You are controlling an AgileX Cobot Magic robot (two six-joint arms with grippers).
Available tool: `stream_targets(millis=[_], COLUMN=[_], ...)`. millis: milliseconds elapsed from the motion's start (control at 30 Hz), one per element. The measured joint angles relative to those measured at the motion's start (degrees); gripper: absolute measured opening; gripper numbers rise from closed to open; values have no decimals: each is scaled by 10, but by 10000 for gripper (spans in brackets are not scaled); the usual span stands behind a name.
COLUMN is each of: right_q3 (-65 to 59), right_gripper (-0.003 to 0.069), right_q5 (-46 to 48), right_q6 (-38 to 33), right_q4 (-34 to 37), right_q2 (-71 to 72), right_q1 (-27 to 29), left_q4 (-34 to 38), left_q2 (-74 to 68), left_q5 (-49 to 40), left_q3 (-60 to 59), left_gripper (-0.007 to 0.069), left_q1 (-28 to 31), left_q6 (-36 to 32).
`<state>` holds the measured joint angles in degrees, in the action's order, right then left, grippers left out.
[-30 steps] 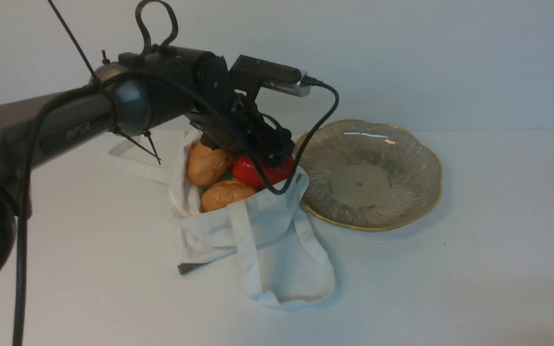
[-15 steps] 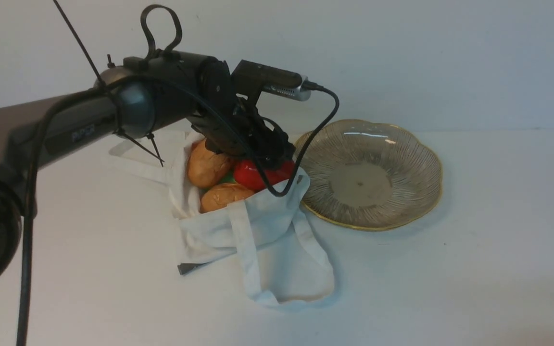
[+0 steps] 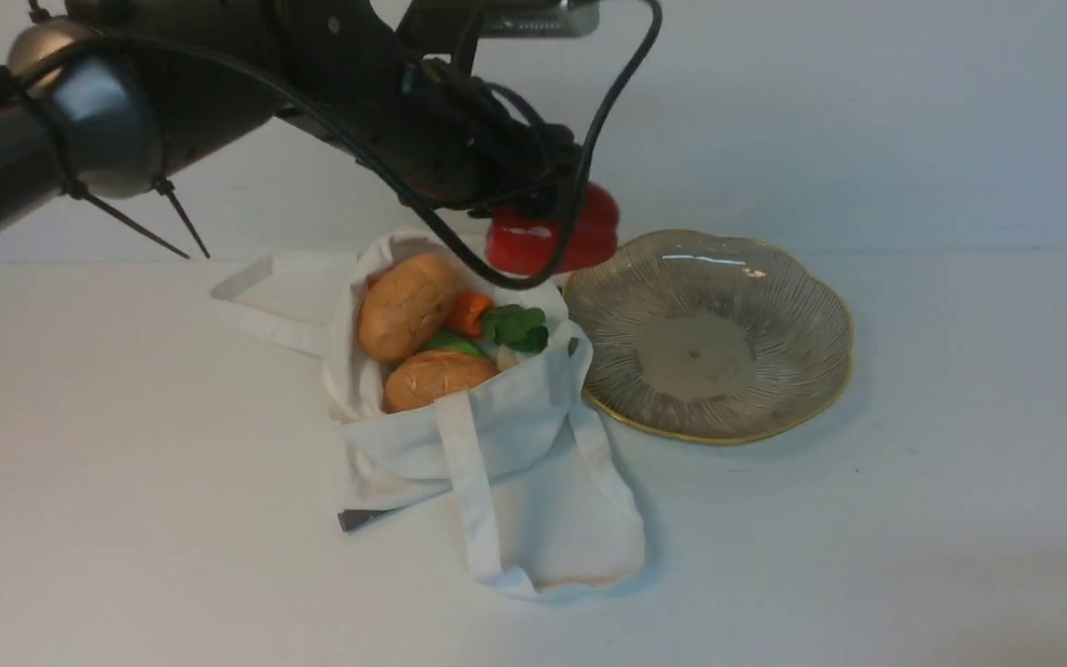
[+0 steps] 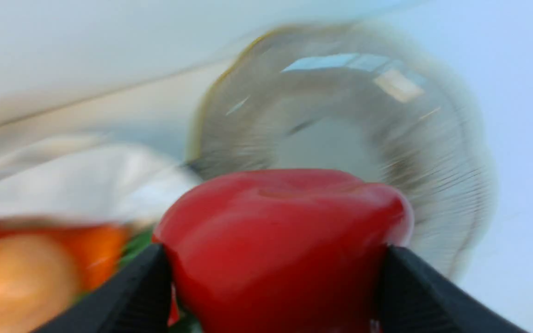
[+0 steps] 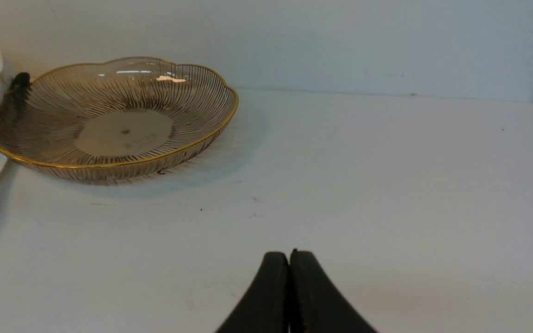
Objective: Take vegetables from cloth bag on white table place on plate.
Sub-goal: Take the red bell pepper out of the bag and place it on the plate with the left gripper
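Observation:
My left gripper is shut on the glossy red bell pepper, which hangs in the air over the far edge of the cloth bag, close to the plate's near-left rim. In the left wrist view the pepper fills the gap between both black fingers. Two brown potatoes, an orange carrot and green leaves lie in the bag's open mouth. The ribbed, gold-rimmed plate holds nothing. My right gripper is shut, low over the white table, right of the plate.
The bag's long straps trail across the white table, one to the left and one toward the front. A small dark object pokes out under the bag's front. The wrist camera cable loops beside the pepper. A pale wall closes the table's far edge.
My left gripper closed on the red pepper in the bag and lifted it up and right toward the plate. The carrot and green leaves now show where the pepper lay.

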<state>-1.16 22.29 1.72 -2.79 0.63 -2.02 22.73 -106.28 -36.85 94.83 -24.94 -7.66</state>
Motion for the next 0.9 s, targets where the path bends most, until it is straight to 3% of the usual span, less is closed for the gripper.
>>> stream_targets(millis=[233, 500, 700, 833, 900], right_q3=[0, 0, 0, 0, 0], right_gripper=[-15, -15, -15, -15, -15], right_q5=[0, 0, 0, 0, 0], right_q6=[0, 0, 0, 0, 0], right_q4=[0, 0, 0, 0, 0], right_q2=[0, 0, 0, 0, 0], right_q1=[0, 0, 0, 0, 0], left_q4=[181, 346, 445, 493, 536], left_q2=[-82, -167, -199, -203, -203], left_q5=[98, 210, 217, 217, 199], left_q3=[0, 0, 0, 0, 0], left_gripper=[519, 519, 522, 565, 622], left_q1=[-51, -70, -72, -72, -72], left_q6=[-110, -245, -346, -390, -440])
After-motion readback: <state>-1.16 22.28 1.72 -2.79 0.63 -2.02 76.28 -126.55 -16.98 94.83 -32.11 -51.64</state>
